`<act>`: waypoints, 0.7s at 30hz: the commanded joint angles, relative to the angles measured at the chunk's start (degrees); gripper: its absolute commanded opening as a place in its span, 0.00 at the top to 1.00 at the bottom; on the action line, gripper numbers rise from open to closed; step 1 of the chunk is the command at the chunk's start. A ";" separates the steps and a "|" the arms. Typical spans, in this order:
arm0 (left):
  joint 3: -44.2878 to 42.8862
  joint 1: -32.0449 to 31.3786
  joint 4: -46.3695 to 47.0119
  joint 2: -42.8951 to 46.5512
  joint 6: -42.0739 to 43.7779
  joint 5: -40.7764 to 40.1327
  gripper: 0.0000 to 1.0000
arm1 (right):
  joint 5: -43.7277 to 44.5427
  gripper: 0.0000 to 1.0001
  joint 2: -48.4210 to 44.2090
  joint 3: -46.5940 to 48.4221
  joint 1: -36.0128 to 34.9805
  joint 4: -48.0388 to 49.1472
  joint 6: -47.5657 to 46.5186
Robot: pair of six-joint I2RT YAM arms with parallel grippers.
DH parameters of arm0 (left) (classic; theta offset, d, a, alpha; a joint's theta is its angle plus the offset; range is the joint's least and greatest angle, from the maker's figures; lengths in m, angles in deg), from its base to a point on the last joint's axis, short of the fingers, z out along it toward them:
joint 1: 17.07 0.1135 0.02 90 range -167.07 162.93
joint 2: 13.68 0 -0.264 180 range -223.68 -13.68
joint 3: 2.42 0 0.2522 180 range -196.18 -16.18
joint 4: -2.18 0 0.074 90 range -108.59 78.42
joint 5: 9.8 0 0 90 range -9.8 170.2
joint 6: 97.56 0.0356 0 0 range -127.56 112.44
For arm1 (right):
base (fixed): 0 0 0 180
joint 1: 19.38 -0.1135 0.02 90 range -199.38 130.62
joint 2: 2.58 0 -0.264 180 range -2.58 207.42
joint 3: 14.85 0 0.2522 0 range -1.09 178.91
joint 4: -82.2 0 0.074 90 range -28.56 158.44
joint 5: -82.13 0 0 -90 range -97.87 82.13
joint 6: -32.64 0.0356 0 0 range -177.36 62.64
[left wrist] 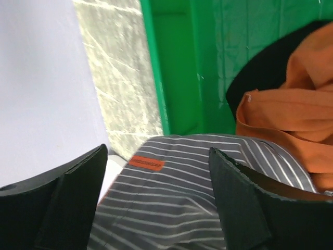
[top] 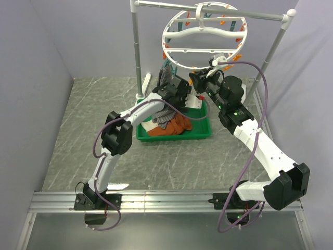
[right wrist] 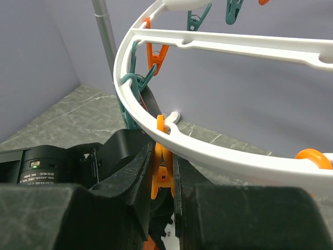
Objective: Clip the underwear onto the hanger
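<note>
The underwear (left wrist: 171, 198) is soft matt cloth — the hanger (right wrist: 208, 154) smooth glossy plastic, the tray (left wrist: 177, 78) shiny green plastic.

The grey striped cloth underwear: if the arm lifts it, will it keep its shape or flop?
Probably flop: the grey striped cloth underwear lies in soft creases with no shape of its own. It looks thin, so it is likely light for its size. If pushed, it would probably bunch up rather than slide as one piece.
</note>
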 commanded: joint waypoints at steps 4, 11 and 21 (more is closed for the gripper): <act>-3.63 0.23 -4.14 -2.41 1.73 -3.55 0.19 | -0.57 1.00 -1.09 2.09 -0.65 0.81 -0.38; -4.78 0.06 -6.69 -2.42 3.49 -3.82 0.53 | -0.57 1.00 -0.83 2.09 -0.65 1.17 -0.11; 4.71 -1.43 -6.16 9.70 2.52 9.41 1.00 | 0.66 1.00 -0.13 2.44 -0.56 1.43 0.24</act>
